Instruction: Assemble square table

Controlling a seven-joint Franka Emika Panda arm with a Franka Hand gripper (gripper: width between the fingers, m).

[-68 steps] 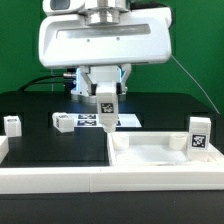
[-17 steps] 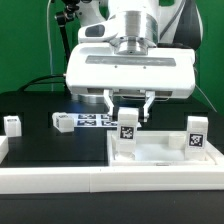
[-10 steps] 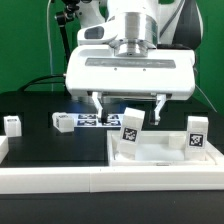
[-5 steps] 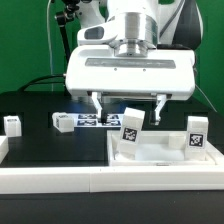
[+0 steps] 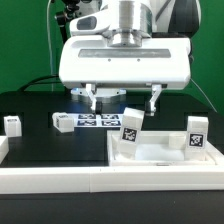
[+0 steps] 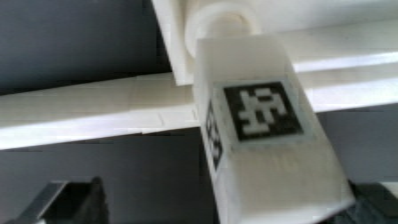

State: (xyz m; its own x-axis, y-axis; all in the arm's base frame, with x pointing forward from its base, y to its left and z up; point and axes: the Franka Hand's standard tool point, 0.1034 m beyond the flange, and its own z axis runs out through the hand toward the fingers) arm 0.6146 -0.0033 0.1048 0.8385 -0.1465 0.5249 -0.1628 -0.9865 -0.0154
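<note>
The white tray-like tabletop (image 5: 168, 152) lies at the front on the exterior view's right. One white tagged leg (image 5: 130, 129) stands tilted in its near-left corner, and a second leg (image 5: 198, 137) stands upright at its right side. My gripper (image 5: 123, 99) hangs open just above the tilted leg, a finger (image 5: 92, 97) on each side, touching nothing. In the wrist view that same leg (image 6: 254, 112) runs lengthwise over the tabletop's rim (image 6: 89, 112), with the dark fingertips (image 6: 71, 200) standing apart from it.
A third leg (image 5: 12, 124) stands at the far left and another (image 5: 63, 121) lies on the black table beside the marker board (image 5: 98, 121). Long white border bars (image 5: 55, 180) run along the front. A green wall stands behind.
My gripper held the leg, then opened and let it go, leaving it tilted in the tabletop. Since half a second ago the open gripper has risen slightly and shifted left.
</note>
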